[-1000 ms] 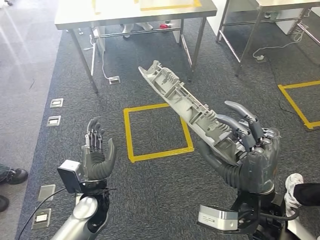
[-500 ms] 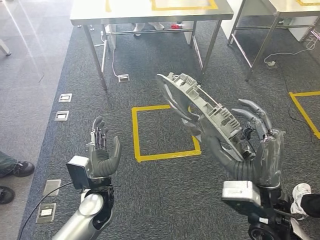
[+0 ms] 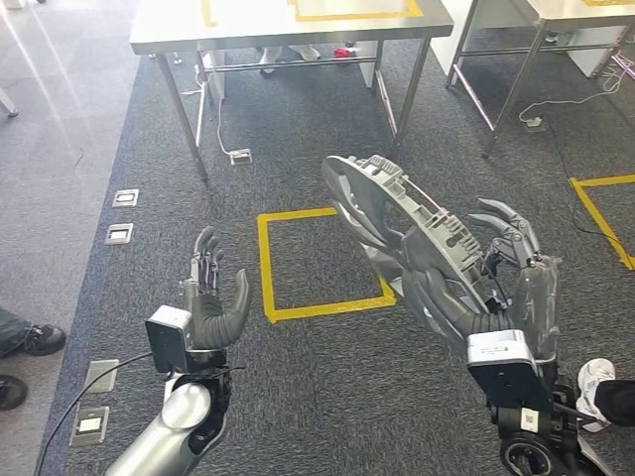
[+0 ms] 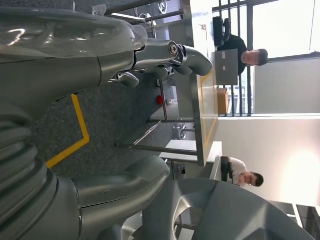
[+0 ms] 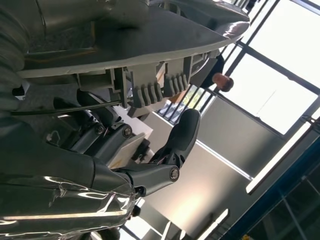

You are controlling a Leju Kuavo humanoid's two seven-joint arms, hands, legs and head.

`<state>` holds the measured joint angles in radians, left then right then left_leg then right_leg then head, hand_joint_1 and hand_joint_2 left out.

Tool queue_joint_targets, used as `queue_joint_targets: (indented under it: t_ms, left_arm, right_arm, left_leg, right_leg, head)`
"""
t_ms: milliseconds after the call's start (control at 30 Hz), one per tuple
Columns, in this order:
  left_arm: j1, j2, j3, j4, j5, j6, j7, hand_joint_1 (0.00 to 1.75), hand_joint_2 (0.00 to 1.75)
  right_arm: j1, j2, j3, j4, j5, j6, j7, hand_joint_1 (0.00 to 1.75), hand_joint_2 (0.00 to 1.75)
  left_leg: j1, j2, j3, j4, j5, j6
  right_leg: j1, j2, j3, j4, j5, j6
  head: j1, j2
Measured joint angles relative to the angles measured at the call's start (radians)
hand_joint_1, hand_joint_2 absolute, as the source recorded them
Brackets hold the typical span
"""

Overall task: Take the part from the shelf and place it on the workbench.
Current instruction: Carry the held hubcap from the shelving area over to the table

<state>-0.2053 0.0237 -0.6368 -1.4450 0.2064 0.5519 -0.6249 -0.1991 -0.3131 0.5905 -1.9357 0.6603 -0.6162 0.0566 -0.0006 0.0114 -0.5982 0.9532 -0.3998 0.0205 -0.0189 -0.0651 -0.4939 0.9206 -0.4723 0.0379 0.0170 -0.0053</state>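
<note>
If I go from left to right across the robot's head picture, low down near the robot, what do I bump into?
A person's black shoe → floor sockets → the left hand, holding nothing → yellow taped square → the grey part → the right hand gripping it → a white shoe.

Left robot hand (image 3: 211, 303) raised, fingers apart; right robot hand (image 3: 503, 288) gripping.

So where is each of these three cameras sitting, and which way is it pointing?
Head view: high on the body, looking down at carpet; left hand empty, right hand holding the grey part, workbench ahead.
Left wrist view: behind the left hand, facing the workbench.
Right wrist view: behind the right hand, looking up along the part.
Shared: all views show the part.
</note>
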Motion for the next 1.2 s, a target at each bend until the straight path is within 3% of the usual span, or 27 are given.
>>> queue_joint_targets:
  t_ms: [1200]
  left_arm:
    - [0.001,0.0,-0.007,0.0,0.005,-0.018,-0.004,0.0,1.75]
  right_arm:
    - [-0.001,0.008,0.004,0.006,-0.001,-0.04,-0.039,1.75,1.75]
  left_leg:
    - [0.0,0.0,0.001,-0.001,0.0,-0.001]
  right_leg:
    - [0.0,0.0,0.0,0.001,-0.002,-0.001]
  head:
    - [-0.002,0.0]
